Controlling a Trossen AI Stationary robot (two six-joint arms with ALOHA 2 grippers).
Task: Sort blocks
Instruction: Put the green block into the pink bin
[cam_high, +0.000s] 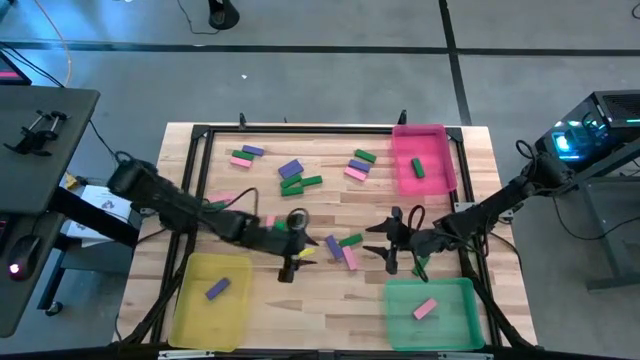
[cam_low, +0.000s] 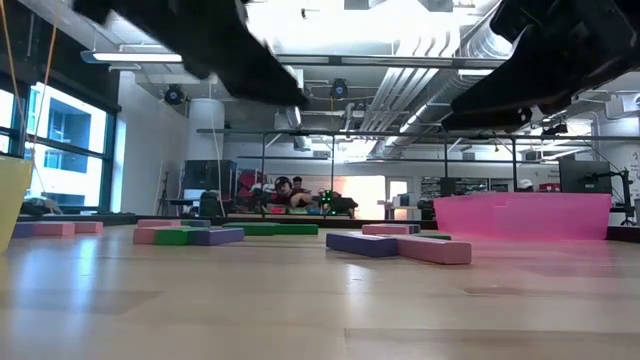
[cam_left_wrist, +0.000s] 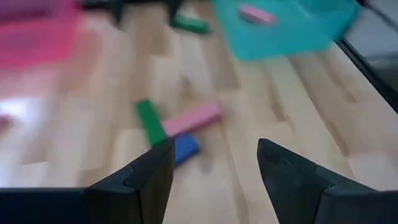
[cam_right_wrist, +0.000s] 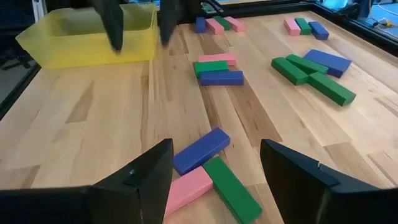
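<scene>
Three blocks lie touching on the table's middle: a purple one (cam_high: 333, 247), a green one (cam_high: 350, 240) and a pink one (cam_high: 350, 260). My left gripper (cam_high: 298, 245) stands open just left of them, pointing toward the table's right. In its wrist view (cam_left_wrist: 214, 149) the green (cam_left_wrist: 149, 121), pink (cam_left_wrist: 193, 118) and purple (cam_left_wrist: 185, 148) blocks lie ahead of the fingers. My right gripper (cam_high: 385, 242) stands open just right of the cluster. In its wrist view (cam_right_wrist: 216, 149) the same purple (cam_right_wrist: 201, 150), pink (cam_right_wrist: 186, 190) and green (cam_right_wrist: 231, 182) blocks lie between the fingers, untouched.
The yellow tray (cam_high: 185, 315) at the near left holds a purple block, the green tray (cam_high: 455, 318) at the near right a pink one, and the pink tray (cam_high: 432, 140) at the far right a green one. More block groups (cam_high: 292, 175) (cam_high: 358, 163) (cam_high: 245, 155) lie toward the far edge.
</scene>
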